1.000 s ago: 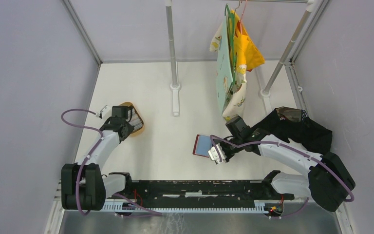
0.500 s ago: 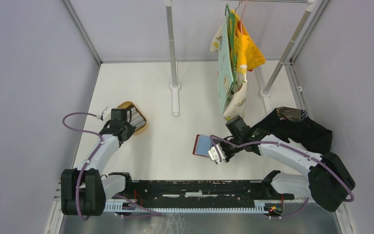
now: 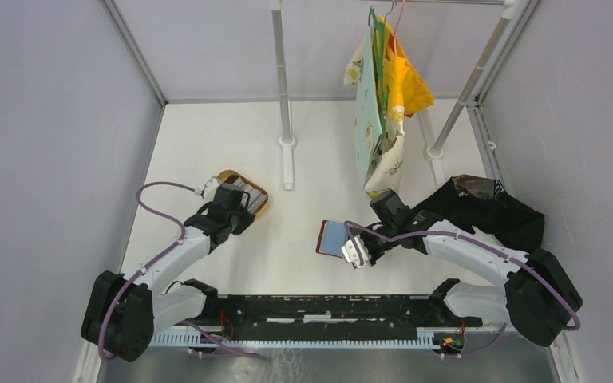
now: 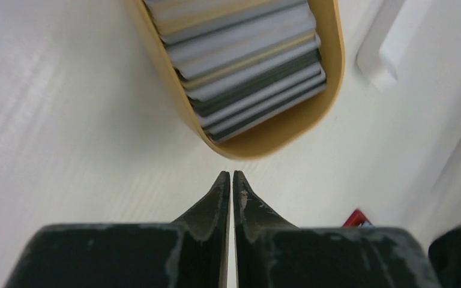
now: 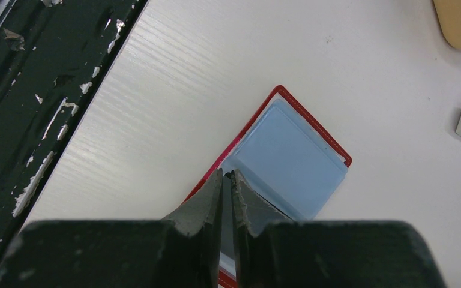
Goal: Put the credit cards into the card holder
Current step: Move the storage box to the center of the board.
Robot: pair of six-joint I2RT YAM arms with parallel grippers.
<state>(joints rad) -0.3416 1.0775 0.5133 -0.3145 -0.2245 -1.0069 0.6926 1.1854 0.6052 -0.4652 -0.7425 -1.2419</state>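
The credit cards [image 4: 246,66] stand packed on edge, grey, silvery and dark, in a tan oval tray [image 4: 276,139]. In the top view the tray [image 3: 225,175] lies left of centre with the cards [image 3: 249,194] in it. My left gripper [image 4: 228,174] is shut and empty, its tips just short of the tray's near rim; in the top view it [image 3: 238,209] is at the tray's near-left end. The red card holder [image 5: 300,150] lies open, grey-blue lining up. My right gripper [image 5: 228,174] is shut on its near edge. In the top view the holder [image 3: 333,235] lies left of that gripper [image 3: 345,244].
A rack post with a white foot [image 3: 287,163] stands behind the tray. Hanging clothes [image 3: 383,88] and a dark cloth heap [image 3: 487,203] are at the back right. A black rail [image 3: 327,307] runs along the near edge. Grey walls close in both sides.
The left arm has swung right, and the tray with the cards has shifted right with it, toward the table's middle. The right arm and card holder have not moved.
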